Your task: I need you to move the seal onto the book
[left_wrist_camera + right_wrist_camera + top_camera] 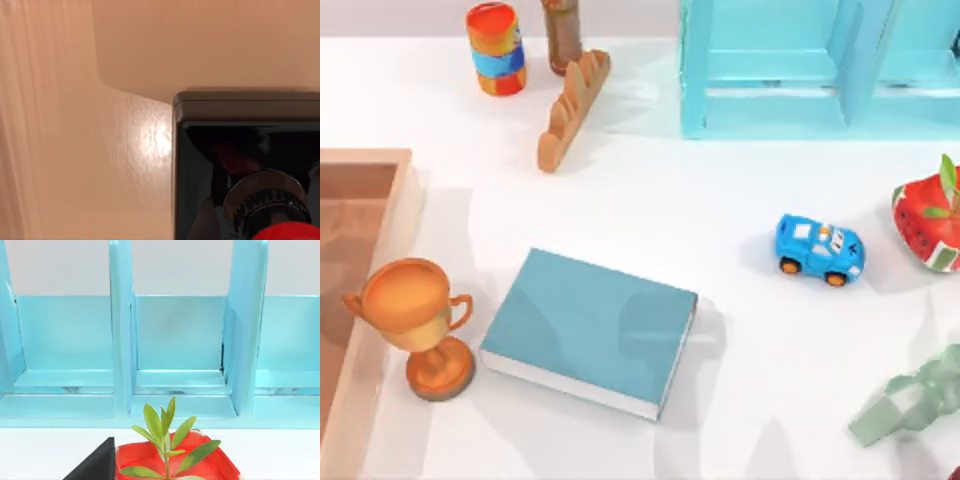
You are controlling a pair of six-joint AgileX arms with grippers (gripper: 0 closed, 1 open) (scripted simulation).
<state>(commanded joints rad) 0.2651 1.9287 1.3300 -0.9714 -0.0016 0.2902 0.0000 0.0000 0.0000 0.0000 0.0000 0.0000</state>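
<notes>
Whether the left tool is released or clenched cannot be told from its wrist view, which looks from close range at the seal (245, 165): a black square block, a ribbed metal collar (265, 197) and the edge of a glossy red knob (285, 232), set against a tan wooden surface (100, 150). It is not clear whether the seal touches that wood. The right tool's state cannot be told either; its wrist view faces a light-blue shelf unit (175, 340) standing at the back of the white desk (720, 190), with a red planter (210, 465) of green leaves in front and a black wedge (95, 465) just beside it. From above, the teal book (588, 330) lies flat and slightly askew on the desk's left half, its top bare, white page edges facing the near side. An orange trophy (420, 325) stands just to its left, beside a wooden tray (380, 200) at the desk's left edge. A blue toy car (820, 250) sits well to the book's right, near the planter. A striped can (496, 48) and a wooden rack (572, 108) stand at the back left.
</notes>
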